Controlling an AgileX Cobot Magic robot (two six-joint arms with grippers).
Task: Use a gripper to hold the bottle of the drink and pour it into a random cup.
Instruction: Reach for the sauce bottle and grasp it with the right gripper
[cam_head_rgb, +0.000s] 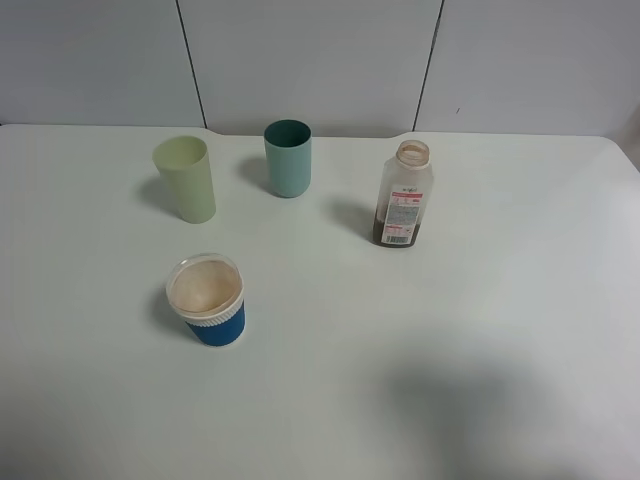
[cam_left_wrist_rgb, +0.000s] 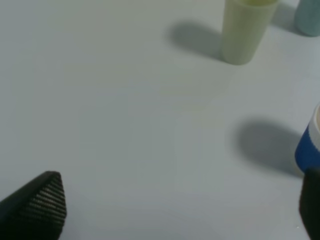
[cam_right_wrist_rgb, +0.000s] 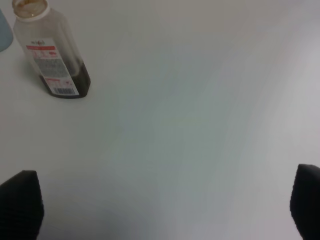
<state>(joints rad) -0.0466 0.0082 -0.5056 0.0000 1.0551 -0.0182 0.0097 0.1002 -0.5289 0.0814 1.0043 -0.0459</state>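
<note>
The bottle of the drink (cam_head_rgb: 403, 196) stands upright and capless at the right of the table's middle, with brown liquid at its bottom; it also shows in the right wrist view (cam_right_wrist_rgb: 51, 54). The blue cup (cam_head_rgb: 207, 299) with a white rim stands at the front left, and its edge shows in the left wrist view (cam_left_wrist_rgb: 311, 145). Neither arm shows in the exterior high view. My left gripper (cam_left_wrist_rgb: 180, 205) is open and empty, beside the blue cup. My right gripper (cam_right_wrist_rgb: 165, 210) is open and empty, well short of the bottle.
A tall pale-green cup (cam_head_rgb: 185, 179) and a teal cup (cam_head_rgb: 288, 158) stand at the back of the white table (cam_head_rgb: 480, 350); both show in the left wrist view, pale-green (cam_left_wrist_rgb: 243, 31), teal (cam_left_wrist_rgb: 309, 17). A grey panelled wall runs behind the table.
</note>
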